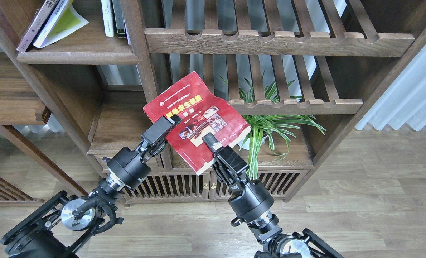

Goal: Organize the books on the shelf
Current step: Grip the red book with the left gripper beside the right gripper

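The red book with small photos [198, 114] is held in the air, tilted, in front of the bookcase's middle post. My right gripper [210, 140] is shut on its lower edge, one finger lying on the cover. My left gripper [167, 126] touches the book's left edge; its finger gap is not visible. The yellow-green book [61, 23] and a pale lilac-spined book [37, 23] lean to the right on the solid walnut shelf [80, 57] at the upper left.
Thin white and dark-spined volumes [112, 18] stand at that shelf's right end. Slatted racks [277, 41] fill the upper right. A potted spider plant [270, 125] stands on the lower cabinet, right of the book. A vertical post [141, 53] divides the bays.
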Controlling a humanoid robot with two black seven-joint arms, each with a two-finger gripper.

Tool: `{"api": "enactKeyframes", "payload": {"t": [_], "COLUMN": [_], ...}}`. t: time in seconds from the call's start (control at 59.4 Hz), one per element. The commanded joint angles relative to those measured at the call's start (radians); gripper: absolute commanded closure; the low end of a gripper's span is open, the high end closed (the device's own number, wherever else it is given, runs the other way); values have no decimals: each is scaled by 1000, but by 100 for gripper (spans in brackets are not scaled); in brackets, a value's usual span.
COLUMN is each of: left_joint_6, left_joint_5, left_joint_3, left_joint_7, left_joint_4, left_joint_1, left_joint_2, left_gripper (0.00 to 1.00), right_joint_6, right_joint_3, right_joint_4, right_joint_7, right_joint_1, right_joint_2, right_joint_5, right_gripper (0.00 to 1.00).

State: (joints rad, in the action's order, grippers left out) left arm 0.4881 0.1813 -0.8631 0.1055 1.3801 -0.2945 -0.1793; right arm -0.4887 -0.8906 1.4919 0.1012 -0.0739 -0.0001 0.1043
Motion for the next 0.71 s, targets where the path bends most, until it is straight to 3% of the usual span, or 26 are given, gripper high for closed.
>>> {"api": "enactKeyframes", "payload": {"t": [0.0, 0.067, 0.27, 0.286, 0.438, 0.59, 0.691], "left_joint_6": [1, 1, 1, 1, 1, 1, 1], "left_joint_5": [0, 0, 0, 0, 0, 1, 0], "left_joint_3": [4, 1, -5, -7, -20, -33, -42], "left_joint_7": [-1, -6, -9, -10, -10, -10, -9], "left_joint_4": [0, 0, 0, 0, 0, 0, 0], "left_joint_1": [0, 0, 1, 1, 1, 1, 0], "left_joint_2": [0, 0, -37, -48, -48, -49, -49], "left_gripper": [98, 100, 100, 100, 100, 100, 100], "right_joint_6": [0, 0, 0, 0, 0, 38, 59], "right_joint_3": [1, 2, -1, -1, 1, 1, -1], "right_joint_4": [-1, -1, -12, -12, -24, -36, -36], "right_joint_7": [0, 0, 0, 0, -1, 0, 0], "right_joint_1": [0, 0, 2, 11, 29, 43, 43], "right_joint_2": [0, 0, 0, 0, 0, 0, 0], "right_joint_5": [0, 0, -1, -3, -8, -8, -8], "right_gripper": [97, 96, 72, 66, 55, 35, 30]}}
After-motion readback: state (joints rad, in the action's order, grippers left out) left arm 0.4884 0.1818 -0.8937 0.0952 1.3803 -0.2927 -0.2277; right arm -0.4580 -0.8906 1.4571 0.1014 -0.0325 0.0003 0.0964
